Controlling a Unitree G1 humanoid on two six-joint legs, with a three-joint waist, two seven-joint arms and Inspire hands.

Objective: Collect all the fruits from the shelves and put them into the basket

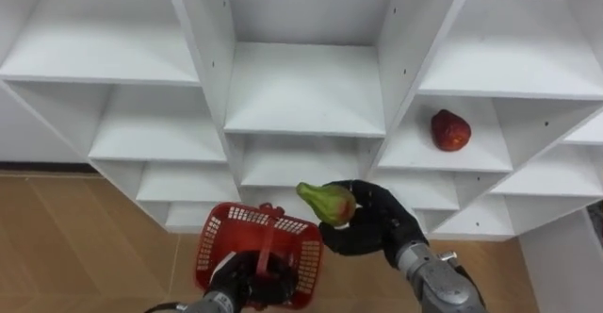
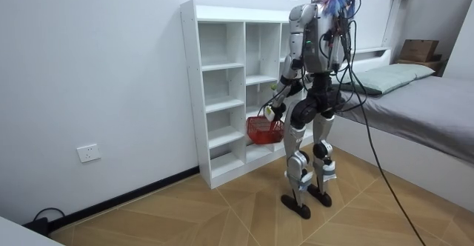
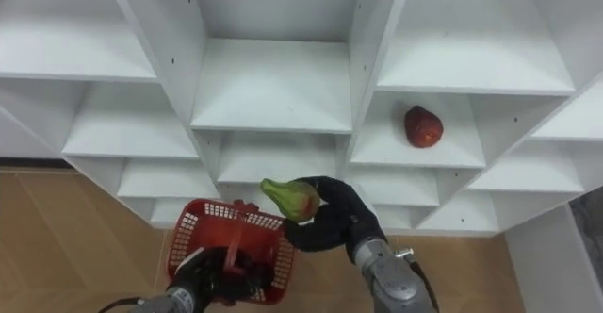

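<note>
White closet [image 1: 301,91]: open compartments, nearly all bare. In the room view the robot stands upright right in front of it, facing the shelves.

Red basket [image 1: 219,247]: plastic mesh, hanging low in front of the closet's bottom row, under its middle column. The left robot hand [image 1: 247,280] is curled round the basket's handle and carries it. The contents are hard to make out behind the handle and hand.

Right robot hand [image 1: 382,226]: fingers and thumb wrapped round a green fruit [image 1: 328,203], which is pointed, reddish at 1 end and mango-like. It is held out in front of the closet's lower middle compartments, just above the basket's right rim and not yet inside.

Red fruit [image 1: 450,130]: 1 piece, resting on a shelf in the closet's right column, well apart from both hands.

Judgement:
- The step in hand is placing the green fruit in the basket.
- 1 of the 2 visible fruits is picked and none is confirmed delivered.
- The handle arch crosses the basket's middle, so aim for the half nearer the right robot hand.
- Bring the fruit fully over the opening, past the rim.
- Lower it inside before letting go, since a drop from this height could bounce it out or tip the basket.
- Hold the basket level and steady.
- Release on the rim risks the fruit rolling onto the floor.
</note>
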